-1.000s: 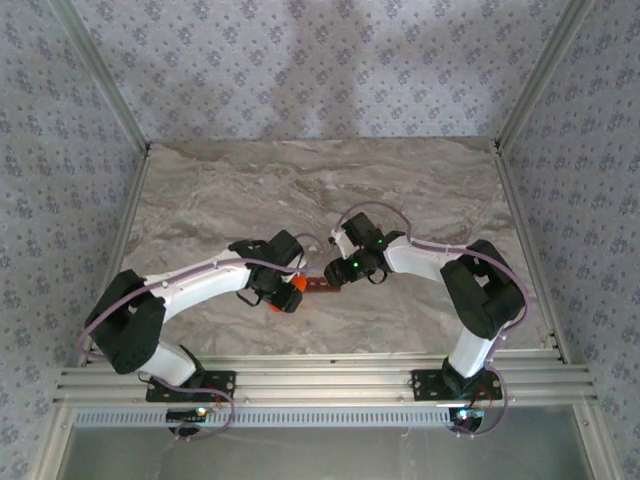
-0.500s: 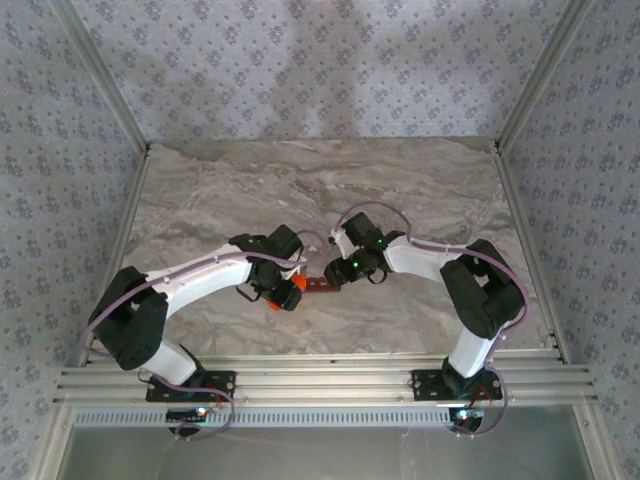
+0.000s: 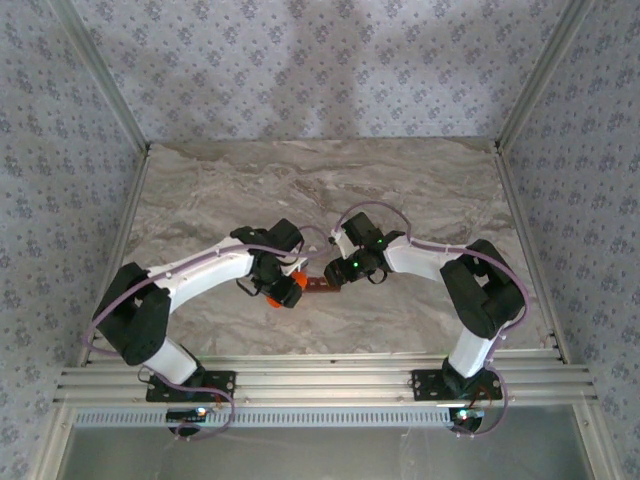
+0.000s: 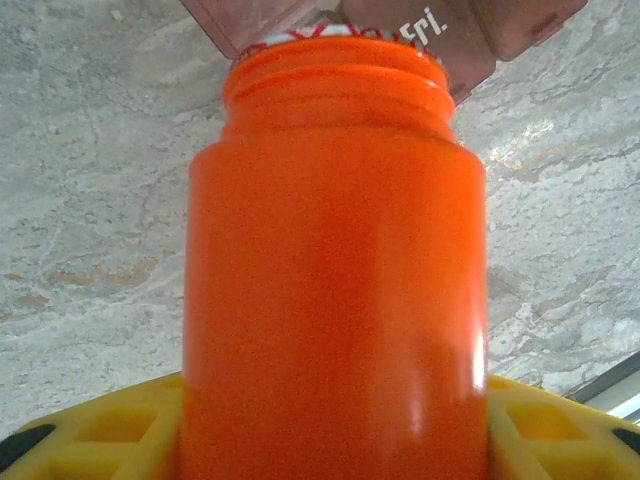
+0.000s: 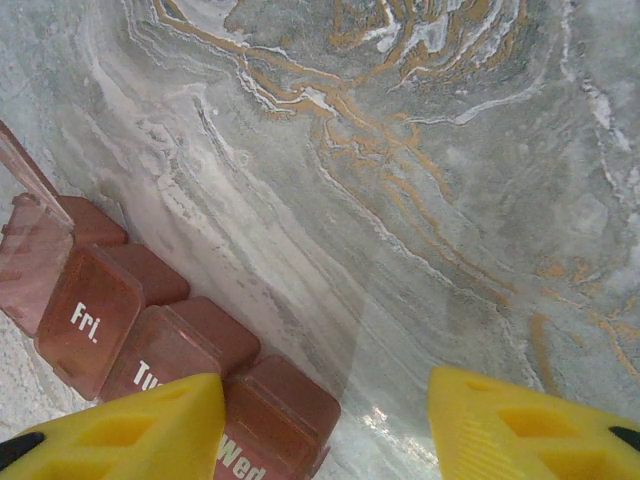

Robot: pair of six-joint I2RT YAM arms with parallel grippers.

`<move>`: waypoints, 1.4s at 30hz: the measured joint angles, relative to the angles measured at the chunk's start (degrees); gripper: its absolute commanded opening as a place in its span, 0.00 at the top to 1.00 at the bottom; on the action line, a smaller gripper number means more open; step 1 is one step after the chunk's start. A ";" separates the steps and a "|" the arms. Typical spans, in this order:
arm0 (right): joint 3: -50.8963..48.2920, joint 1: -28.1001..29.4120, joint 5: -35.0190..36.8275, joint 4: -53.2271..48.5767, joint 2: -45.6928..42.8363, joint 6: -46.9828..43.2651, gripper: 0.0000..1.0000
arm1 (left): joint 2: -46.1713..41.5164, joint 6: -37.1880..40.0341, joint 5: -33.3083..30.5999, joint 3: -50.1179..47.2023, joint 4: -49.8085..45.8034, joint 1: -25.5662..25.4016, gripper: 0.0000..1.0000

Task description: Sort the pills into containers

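- Since a second earlier, the left arm's elbow and forearm had edged slightly toward the middle of the table [image 3: 400, 190], while the right arm had hardly shifted.
- The containers [image 3: 318, 286], a dark red-brown strip of joined cells, lay flat on the marble near the table's centre, between the two wrists.
- In the right wrist view the containers [image 5: 150, 330] showed closed cells marked "Fri." and "Wed", and the far end cell had its lid [image 5: 30, 250] standing up.
- The orange bottle [image 3: 285, 292] was tipped over with its open mouth at the strip's left end. In the left wrist view the orange bottle [image 4: 335, 280] had its mouth just beside the "Fri." cell of the containers [image 4: 440, 30].
- The left gripper [image 3: 283, 290] pinched the bottle's body, a yellow finger on either side, as seen at the left gripper [image 4: 335, 430].
- The right gripper [image 3: 338, 272] hung over the strip's right end. At the right gripper [image 5: 325, 410] the jaws were spread, one finger above the "Tue" cell, with part of the "Wed" cell and bare marble under the gap.
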 measured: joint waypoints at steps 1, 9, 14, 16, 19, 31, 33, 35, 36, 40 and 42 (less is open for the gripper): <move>0.00 0.00 0.00 0.00 0.00 0.00 0.43 | 0.31 0.09 0.07 0.20 -0.15 0.00 1.00; 0.00 0.00 -0.07 0.00 0.00 0.00 0.43 | 1.73 1.20 0.83 1.36 -1.44 0.37 1.00; 0.00 -0.04 -0.26 0.02 0.09 0.13 0.43 | 2.80 1.92 1.03 2.84 -2.05 0.74 1.00; 0.00 -0.04 -0.35 0.02 0.11 0.15 0.43 | 3.26 2.16 1.05 3.15 -2.25 0.76 1.00; 0.00 -0.04 -0.37 0.02 0.11 0.15 0.43 | 3.96 2.73 1.07 3.52 -3.08 1.11 1.00; 0.00 -0.04 -0.37 0.04 0.11 0.15 0.43 | 5.40 4.13 1.73 4.96 -4.48 1.55 1.00; 0.00 -0.04 -0.37 0.04 0.13 0.15 0.43 | 5.53 4.35 1.92 5.01 -4.68 1.57 1.00; 0.00 -0.04 -0.39 0.07 0.15 0.15 0.43 | 5.70 4.50 1.97 5.20 -5.05 1.60 1.00; 0.00 -0.04 -0.39 0.09 0.15 0.15 0.43 | 5.81 4.52 2.12 5.38 -5.27 1.60 1.00; 0.00 -0.04 -0.39 0.11 0.15 0.15 0.43 | 5.86 4.90 2.16 5.92 -5.88 1.84 1.00; 0.00 -0.04 -0.39 0.13 0.15 0.15 0.43 | 5.97 4.96 2.25 6.27 -6.21 1.86 1.00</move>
